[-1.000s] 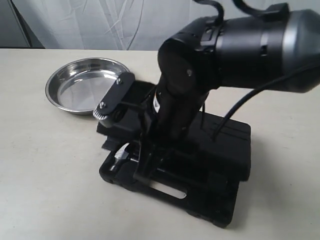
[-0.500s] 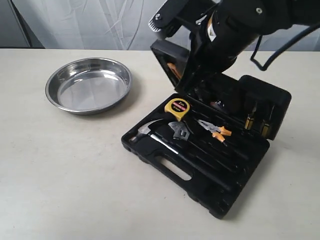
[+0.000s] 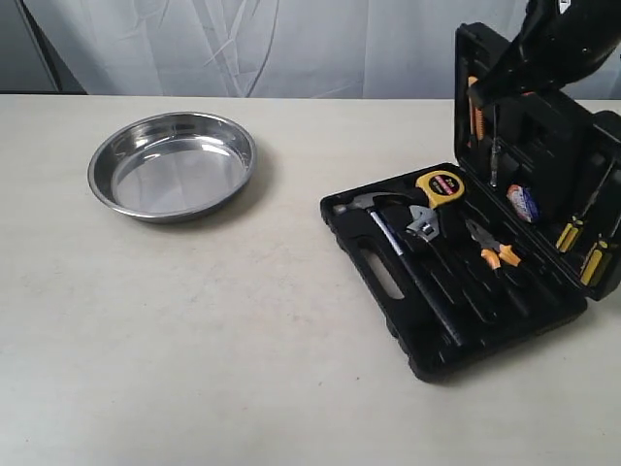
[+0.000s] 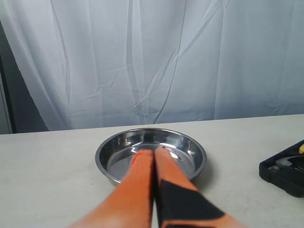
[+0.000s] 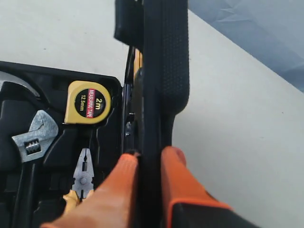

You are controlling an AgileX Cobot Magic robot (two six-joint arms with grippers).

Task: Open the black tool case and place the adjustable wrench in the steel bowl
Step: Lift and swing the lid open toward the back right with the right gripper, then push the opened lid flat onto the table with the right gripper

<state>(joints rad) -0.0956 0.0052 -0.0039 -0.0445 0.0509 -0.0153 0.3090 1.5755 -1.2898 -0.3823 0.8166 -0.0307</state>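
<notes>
So the black tool case (image 3: 427, 361) is sitting open on the right side of the surface, bottom half flat and lid (image 3: 582, 146) standing pretty much upright at the back. The wrench (image 3: 425, 225) lies flat in its slot in the bottom half, shiny silver head toward the lid. The steel bowl (image 3: 175, 180), wide, shallow and shiny, sits upright well off to the left.

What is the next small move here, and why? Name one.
Probably open the right gripper and release the lid. Its fingers are clamped on the lid's edge, the lid stands upright, and the adjustable wrench lies exposed in the case beside the tape measure. The steel bowl is empty.
</notes>
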